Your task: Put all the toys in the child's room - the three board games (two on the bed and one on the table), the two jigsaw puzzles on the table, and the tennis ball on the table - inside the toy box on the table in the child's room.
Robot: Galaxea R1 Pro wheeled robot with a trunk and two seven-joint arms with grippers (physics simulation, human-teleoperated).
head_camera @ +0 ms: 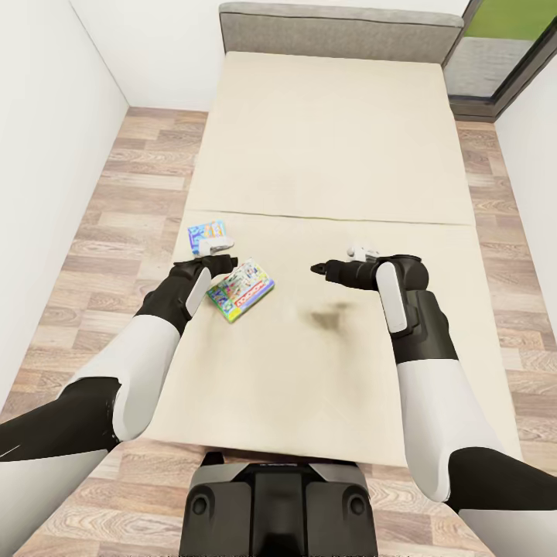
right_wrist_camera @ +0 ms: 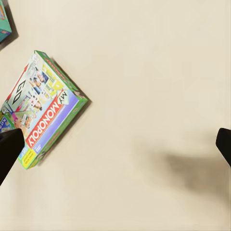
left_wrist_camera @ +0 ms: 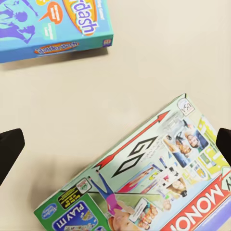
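Observation:
Two board games lie flat on the bed's cream mattress (head_camera: 333, 155). One is a light blue box (head_camera: 207, 236), the other a green-edged Monopoly box (head_camera: 241, 290). My left gripper (head_camera: 226, 263) hovers open just above the mattress between them, over the Monopoly box's far edge. In the left wrist view the Monopoly box (left_wrist_camera: 154, 183) and the blue box (left_wrist_camera: 53, 26) both lie under the open left gripper (left_wrist_camera: 115, 144). My right gripper (head_camera: 317, 269) is open over bare mattress to the right of the Monopoly box (right_wrist_camera: 45, 108), holding nothing (right_wrist_camera: 115, 144).
A grey padded headboard (head_camera: 340, 31) closes the bed's far end. Wood-plank floor (head_camera: 131, 201) runs along both sides, with a white wall (head_camera: 46, 155) close on the left. A dark-framed glass opening (head_camera: 495, 54) is at the far right. My base (head_camera: 278, 503) stands against the bed's foot.

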